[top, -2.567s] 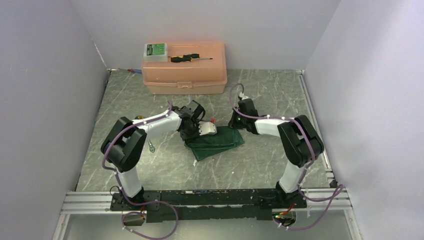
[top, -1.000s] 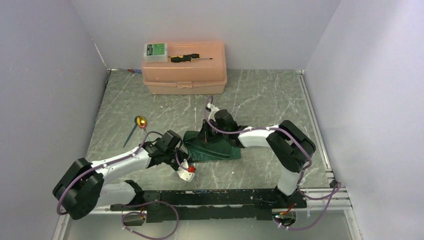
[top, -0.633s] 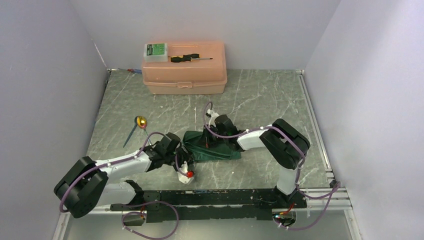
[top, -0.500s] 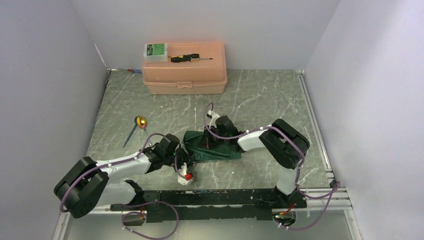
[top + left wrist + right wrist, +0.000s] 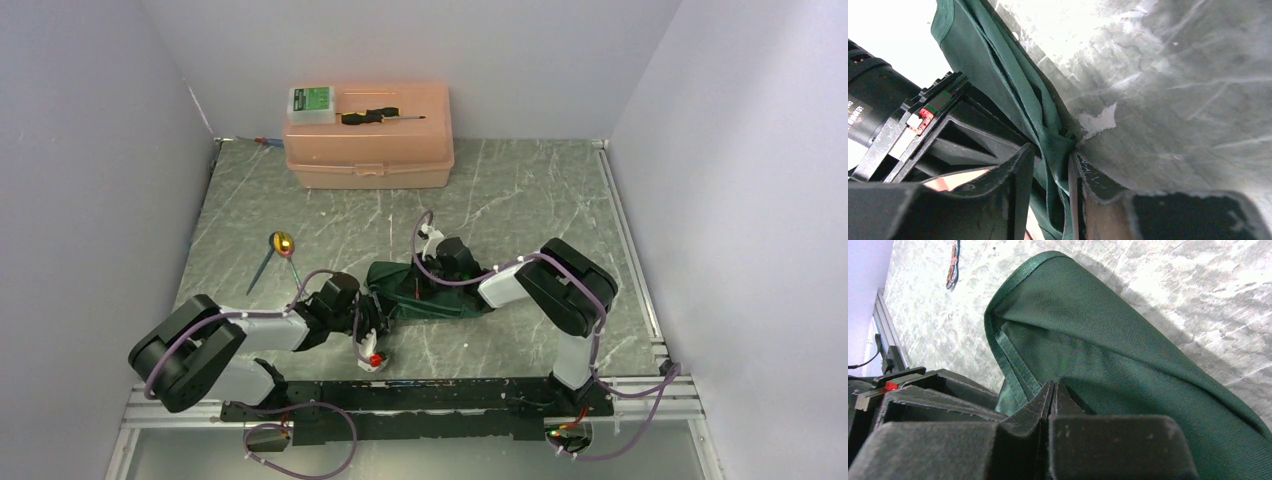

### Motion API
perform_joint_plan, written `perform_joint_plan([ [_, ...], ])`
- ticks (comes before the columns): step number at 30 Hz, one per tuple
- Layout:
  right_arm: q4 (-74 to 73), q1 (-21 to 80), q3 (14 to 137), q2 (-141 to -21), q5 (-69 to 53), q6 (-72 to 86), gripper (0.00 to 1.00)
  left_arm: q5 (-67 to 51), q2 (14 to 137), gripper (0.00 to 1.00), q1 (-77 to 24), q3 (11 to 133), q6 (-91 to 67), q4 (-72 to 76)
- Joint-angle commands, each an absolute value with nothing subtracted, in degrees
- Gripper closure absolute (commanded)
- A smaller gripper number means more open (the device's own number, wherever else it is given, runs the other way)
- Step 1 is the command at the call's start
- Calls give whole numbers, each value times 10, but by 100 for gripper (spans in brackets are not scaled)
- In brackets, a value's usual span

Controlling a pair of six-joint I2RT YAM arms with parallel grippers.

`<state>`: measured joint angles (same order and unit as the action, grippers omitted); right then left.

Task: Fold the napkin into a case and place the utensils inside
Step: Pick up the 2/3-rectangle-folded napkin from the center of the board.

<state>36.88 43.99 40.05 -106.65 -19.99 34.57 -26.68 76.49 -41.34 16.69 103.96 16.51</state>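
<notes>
The dark green napkin (image 5: 430, 298) lies folded in the middle of the table. My left gripper (image 5: 376, 306) is at its near left corner. In the left wrist view my left gripper (image 5: 1050, 150) is closing on the napkin (image 5: 998, 75), with bunched layers of its edge between the fingers. My right gripper (image 5: 418, 288) rests on top of the cloth. In the right wrist view my right gripper (image 5: 1050, 387) is shut with nothing between its fingers, its tips against the napkin (image 5: 1128, 345). Two utensils, one with a gold head (image 5: 283, 242), lie on the table to the left, apart from both grippers.
A peach plastic case (image 5: 368, 140) stands at the back, with a green-labelled box (image 5: 312, 102) and a black-handled screwdriver (image 5: 380, 116) on its lid. Loose wires (image 5: 262, 141) lie at the back left corner. A small white scrap (image 5: 1100, 120) lies beside the napkin. Walls close in on both sides.
My left arm has left the napkin's top, come down to its near left corner and swung its elbow outward. The right gripper slid left onto the napkin and stays there.
</notes>
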Motion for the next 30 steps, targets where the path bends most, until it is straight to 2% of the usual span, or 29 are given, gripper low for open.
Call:
perform_joint_plan([
  [1,374,443,376,-1084,-184,343,100,-242,799,67,-416,172,1013,154],
  [4,377,443,373,-1085,-182,341,100,-233,788,81,-415,194,986,130],
  [9,379,443,370,-1083,-181,334,100,-231,764,96,-415,216,950,84],
  [18,382,442,366,-1018,-170,305,100,-208,777,97,-416,279,830,22],
  [19,380,441,366,-1006,-166,299,97,-209,778,97,-415,287,820,14],
  [22,373,440,359,-963,-144,280,82,-211,786,97,-416,305,799,1],
  [25,361,439,349,-907,-104,246,59,-213,789,97,-416,311,794,-20],
  [28,327,438,348,-853,-38,212,43,-216,786,97,-416,306,800,-23],
  [29,326,437,346,-838,-9,203,36,-218,786,97,-416,304,801,-24],
  [30,333,434,341,-826,24,211,20,-219,786,98,-416,304,802,-26],
])
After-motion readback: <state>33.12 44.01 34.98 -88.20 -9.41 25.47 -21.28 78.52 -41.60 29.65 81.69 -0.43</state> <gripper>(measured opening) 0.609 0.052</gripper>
